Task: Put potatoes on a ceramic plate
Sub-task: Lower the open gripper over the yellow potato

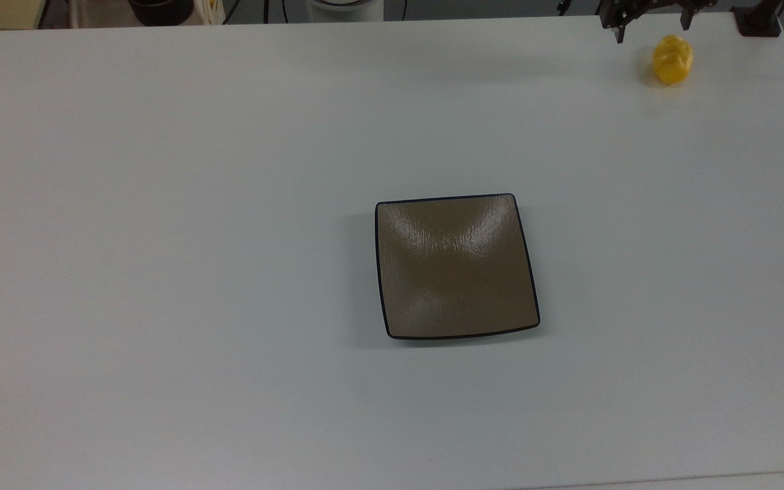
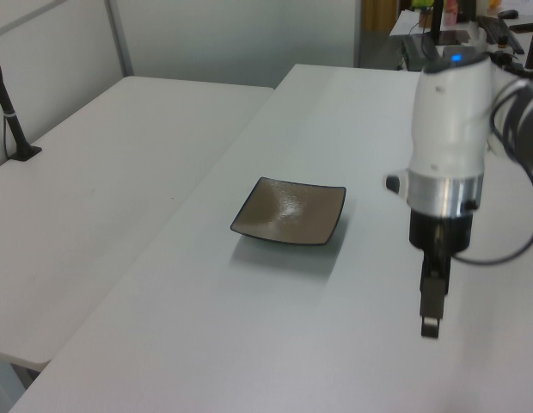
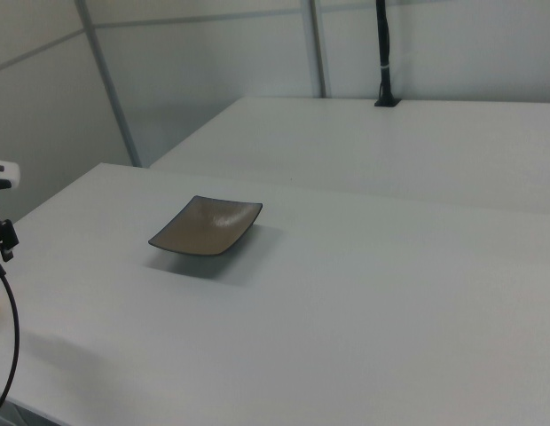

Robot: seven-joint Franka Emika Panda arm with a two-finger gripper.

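In the top view, the brown ceramic plate sits bare at frame centre on the white table, while at the upper right the gripper hangs with jaws spread just beside the yellow potato.

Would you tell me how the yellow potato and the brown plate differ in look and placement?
The potato is small, rounded and bright yellow; the plate is larger, square, flat and brown. In the top view the potato lies near the table's far right corner, the plate near its middle. Both rest on the white table, apart.
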